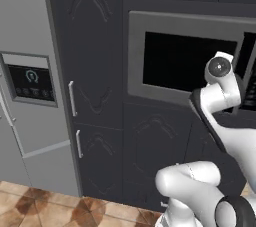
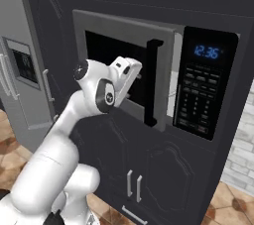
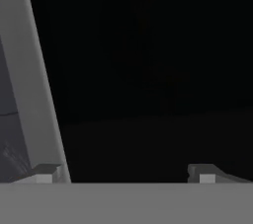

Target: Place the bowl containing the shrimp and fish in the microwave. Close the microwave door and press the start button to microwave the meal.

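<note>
The silver-grey framed microwave door (image 2: pixel 130 65), slightly ajar, should be pushed flat shut by the released gripper (image 3: pixel 126 173) near its black window

The microwave (image 2: pixel 154 78) is set into the cabinets (image 2: pixel 163 179), with its control panel (image 2: pixel 201 87) to the right of the microwave door (image 2: pixel 124 68). A fridge (image 1: pixel 27 96) stands left of the cabinets. The gripper (image 3: pixel 126 173) is held just before the door window.
</note>
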Available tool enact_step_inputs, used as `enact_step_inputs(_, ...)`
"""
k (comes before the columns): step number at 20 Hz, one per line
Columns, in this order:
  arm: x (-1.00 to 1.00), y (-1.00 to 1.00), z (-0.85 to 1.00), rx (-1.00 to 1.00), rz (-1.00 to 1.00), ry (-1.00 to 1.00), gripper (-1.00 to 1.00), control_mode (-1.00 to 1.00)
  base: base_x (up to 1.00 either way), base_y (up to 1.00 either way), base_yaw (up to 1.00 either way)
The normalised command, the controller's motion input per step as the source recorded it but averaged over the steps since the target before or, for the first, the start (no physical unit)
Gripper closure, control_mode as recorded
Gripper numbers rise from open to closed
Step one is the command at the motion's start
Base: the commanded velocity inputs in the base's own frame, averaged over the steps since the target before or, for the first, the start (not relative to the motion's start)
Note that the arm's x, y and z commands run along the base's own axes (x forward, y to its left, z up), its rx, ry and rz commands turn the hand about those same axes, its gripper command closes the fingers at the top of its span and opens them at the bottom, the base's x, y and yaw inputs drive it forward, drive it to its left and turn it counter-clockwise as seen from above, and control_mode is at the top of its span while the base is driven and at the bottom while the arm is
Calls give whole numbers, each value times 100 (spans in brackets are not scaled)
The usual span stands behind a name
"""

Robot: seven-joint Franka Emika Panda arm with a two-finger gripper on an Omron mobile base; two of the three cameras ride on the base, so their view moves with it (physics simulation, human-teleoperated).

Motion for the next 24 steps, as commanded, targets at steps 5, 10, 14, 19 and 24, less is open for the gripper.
enact_step_inputs(5,82,-6,-2,0,0,-4,-100,-100,0,0,0)
enact_step_inputs(10,72,-12,0,0,0,0,-100,-100,0,0,0)
enact_step_inputs(14,60,-22,18,1,0,5,-100,-100,0,0,0)
enact_step_inputs(19,24,-28,3,0,0,8,-100,-100,0,0,0)
enact_step_inputs(24,-57,-11,0,0,8,0,-100,-100,0,0,0)
